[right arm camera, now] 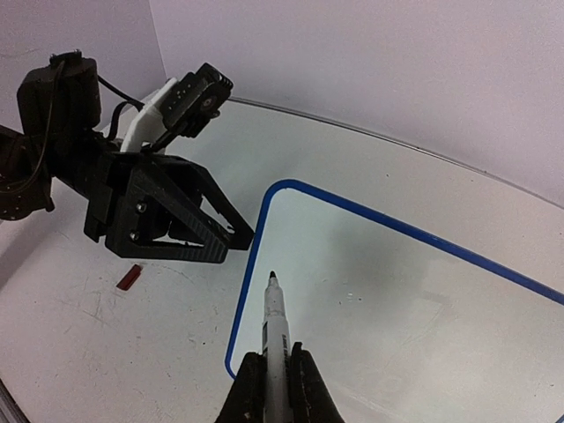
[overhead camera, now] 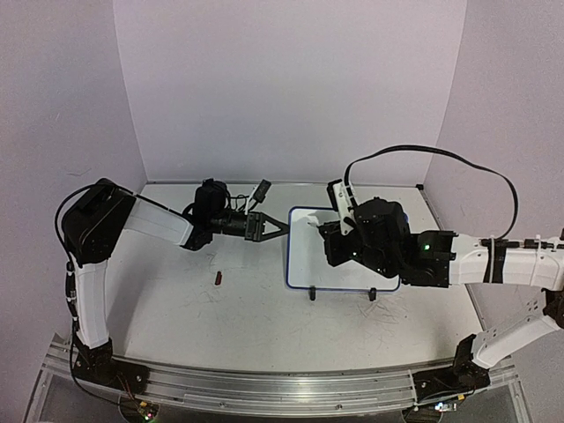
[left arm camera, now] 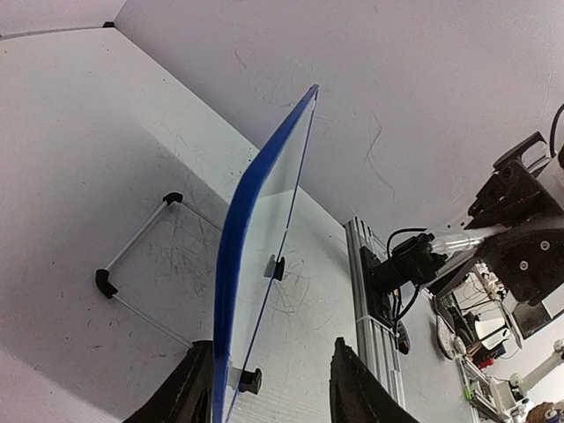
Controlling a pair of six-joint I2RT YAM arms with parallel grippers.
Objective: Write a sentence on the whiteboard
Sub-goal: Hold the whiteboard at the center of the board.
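Note:
The whiteboard (overhead camera: 304, 260), white with a thin blue frame, stands tilted on two black feet at mid-table. No sentence shows on its surface (right arm camera: 397, 300). My left gripper (overhead camera: 284, 225) reaches its left edge. In the left wrist view the blue frame (left arm camera: 238, 229) runs between the jaws of the left gripper (left arm camera: 269, 348). One finger (left arm camera: 189, 388) lies against the frame and the other stands apart, so the gripper is open. My right gripper (right arm camera: 275, 361) is shut on a white marker (right arm camera: 276, 322), whose bare black tip points at the board near its left edge.
A small red object (overhead camera: 218, 278) lies on the scuffed tabletop left of the board. A thin wire stand with black ends (left arm camera: 132, 256) sits behind the board. Purple walls close the back and sides, and an aluminium rail (overhead camera: 264, 383) lines the near edge.

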